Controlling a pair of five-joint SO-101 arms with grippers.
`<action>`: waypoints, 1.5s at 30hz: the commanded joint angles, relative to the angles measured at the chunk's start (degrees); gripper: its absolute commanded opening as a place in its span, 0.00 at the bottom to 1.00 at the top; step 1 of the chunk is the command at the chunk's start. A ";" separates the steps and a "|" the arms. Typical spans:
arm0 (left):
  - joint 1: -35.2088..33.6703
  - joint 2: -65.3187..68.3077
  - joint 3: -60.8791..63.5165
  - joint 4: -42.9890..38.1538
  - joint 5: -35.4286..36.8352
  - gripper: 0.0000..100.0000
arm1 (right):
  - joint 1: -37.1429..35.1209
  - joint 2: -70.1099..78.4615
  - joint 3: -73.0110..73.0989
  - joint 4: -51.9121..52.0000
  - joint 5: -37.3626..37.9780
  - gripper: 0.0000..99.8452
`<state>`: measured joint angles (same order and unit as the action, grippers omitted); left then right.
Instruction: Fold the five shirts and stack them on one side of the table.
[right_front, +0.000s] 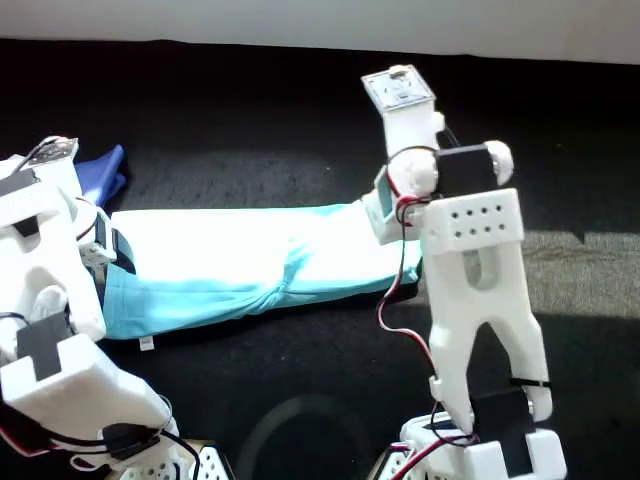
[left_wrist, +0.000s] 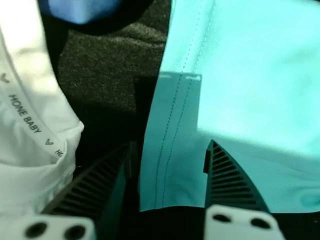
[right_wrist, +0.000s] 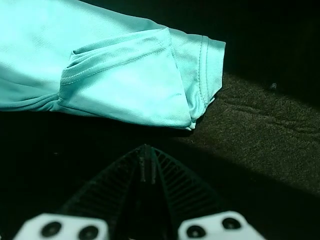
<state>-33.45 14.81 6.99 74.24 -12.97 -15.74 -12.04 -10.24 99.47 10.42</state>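
Observation:
A light teal shirt lies lengthwise across the middle of the black table, folded into a long strip. My left gripper is at its left end, open, with the shirt's stitched hem lying between the two fingers. In the high view the same gripper sits over that end. My right gripper is shut with nothing in it, just short of the shirt's folded sleeve end. From above it is at the shirt's right end. A blue shirt lies bunched at the far left.
A white garment with a printed band lies beside the left gripper, and the blue shirt lies beyond it. Black cloth covers the table. A sunlit patch falls on the right side.

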 joint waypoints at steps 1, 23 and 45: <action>-0.75 6.37 -7.69 0.53 0.35 0.23 | 4.79 -7.08 -1.01 1.45 2.46 0.01; 10.24 22.11 -15.43 8.00 0.35 0.23 | 25.45 -14.20 -1.01 1.45 2.55 0.01; 0.92 21.58 -28.35 20.22 -0.70 0.01 | 35.47 -17.19 14.73 -0.84 5.45 0.01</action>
<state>-29.41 37.32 -15.87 89.54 -12.62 18.55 -25.58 -4.00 100.44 13.05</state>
